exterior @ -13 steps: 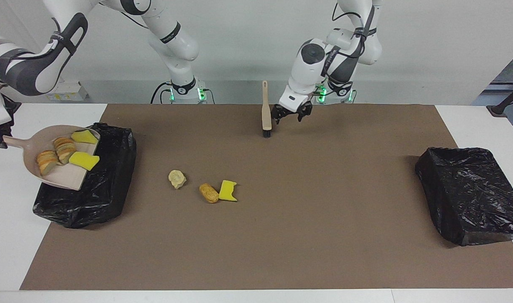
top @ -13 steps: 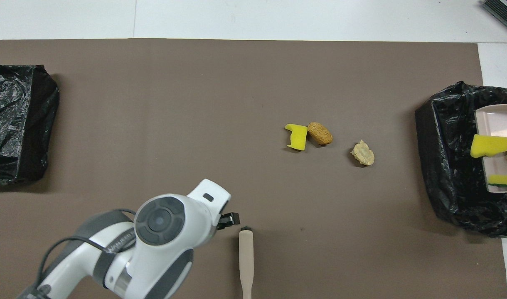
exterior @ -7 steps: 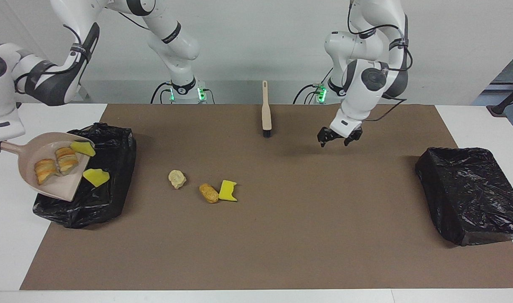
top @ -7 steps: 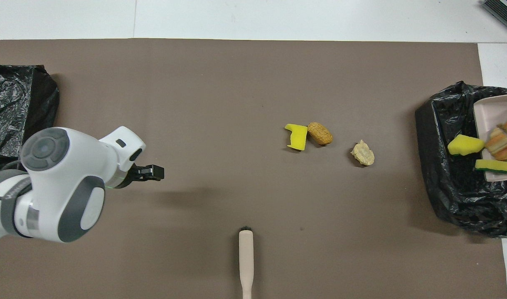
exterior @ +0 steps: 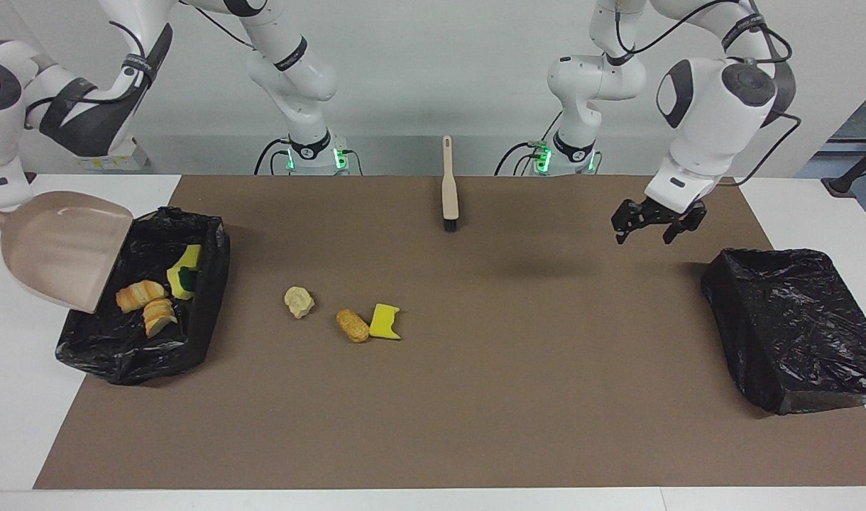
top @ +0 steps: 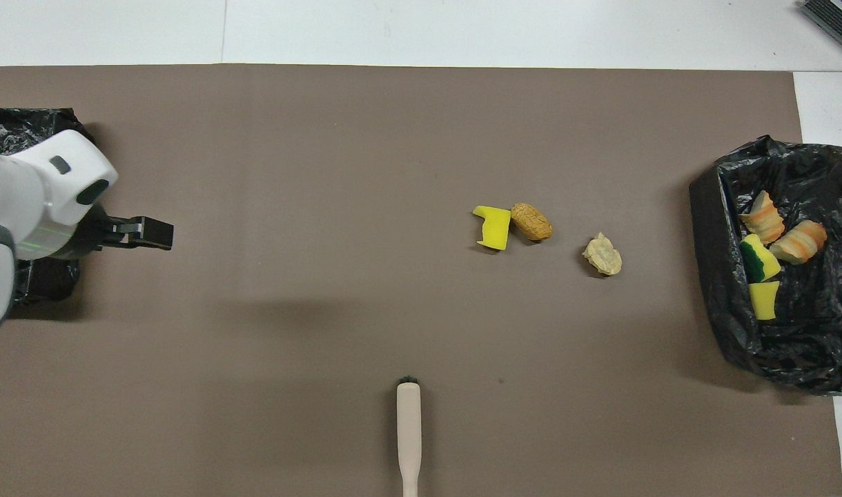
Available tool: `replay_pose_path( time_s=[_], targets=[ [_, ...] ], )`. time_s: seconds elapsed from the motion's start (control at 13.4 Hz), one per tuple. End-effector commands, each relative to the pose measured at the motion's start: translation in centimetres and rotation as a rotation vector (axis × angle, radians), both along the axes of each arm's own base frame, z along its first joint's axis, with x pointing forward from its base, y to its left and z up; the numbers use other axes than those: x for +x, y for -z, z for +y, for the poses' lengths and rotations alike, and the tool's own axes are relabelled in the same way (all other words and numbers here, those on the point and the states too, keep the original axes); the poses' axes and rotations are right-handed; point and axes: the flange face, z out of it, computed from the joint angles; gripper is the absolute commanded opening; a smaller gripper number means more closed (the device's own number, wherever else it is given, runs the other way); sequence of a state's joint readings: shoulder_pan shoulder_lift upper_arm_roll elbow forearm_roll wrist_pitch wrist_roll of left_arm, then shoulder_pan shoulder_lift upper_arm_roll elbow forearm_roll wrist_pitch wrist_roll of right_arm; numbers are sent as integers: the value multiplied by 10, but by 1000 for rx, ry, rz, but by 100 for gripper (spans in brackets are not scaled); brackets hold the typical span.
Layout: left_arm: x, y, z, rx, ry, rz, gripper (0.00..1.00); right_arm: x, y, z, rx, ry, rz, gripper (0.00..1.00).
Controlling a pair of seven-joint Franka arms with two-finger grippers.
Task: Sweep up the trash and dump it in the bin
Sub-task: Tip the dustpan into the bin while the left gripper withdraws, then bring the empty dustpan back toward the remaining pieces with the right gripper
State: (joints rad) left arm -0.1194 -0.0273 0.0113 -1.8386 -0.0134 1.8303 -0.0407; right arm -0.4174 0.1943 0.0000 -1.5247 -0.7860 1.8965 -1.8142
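- Two grippers: the left gripper [exterior: 651,226], fingers spread and empty, hangs over the mat near the lined bin [exterior: 795,326] at its end.
- Right gripper, out of view, clamps the tilted dustpan [exterior: 60,248].
- Four trash [exterior: 152,301] scraps lie in the bin [exterior: 213,248] beneath; three [exterior: 351,323] remain mid-mat.

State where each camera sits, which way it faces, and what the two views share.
Facing view: high across the table, looking at the robots; both arms show, left tool open over the mat, dustpan tipped over the bin.
Overhead view: above the robots' end, looking steeply down; only the left arm and its tool show.
Shared: brush, three scraps on the mat, both bins.
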Motion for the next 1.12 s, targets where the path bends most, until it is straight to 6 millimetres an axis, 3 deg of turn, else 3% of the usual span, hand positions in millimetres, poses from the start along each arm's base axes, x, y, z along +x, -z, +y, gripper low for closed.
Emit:
replay_pose_path(
  time_s=[0.0,0.15,0.3,0.45,0.52,0.67,0.89,1.04],
  targets=[
    [6,-44,27,20,54,9,100,-1,-2,25,81,7,1,0],
    [3,-72,32,17,62,3,100,7,6,48,201,18,-55,0],
    [-1,-88,43,6,43,11,100,18,13,84,247,59,-87,0],
    [-8,-108,54,-37,19,18,100,19,20,121,318,251,-183,0],
    [-10,-110,55,-37,19,21,100,18,27,148,321,374,-241,0],
    [-13,-111,54,-35,19,20,100,21,32,200,331,457,-301,0],
    [-16,-108,50,-37,26,29,100,27,41,255,429,603,-368,0],
    [-16,-107,50,-37,31,32,100,34,56,311,455,726,-420,0]
  ],
)
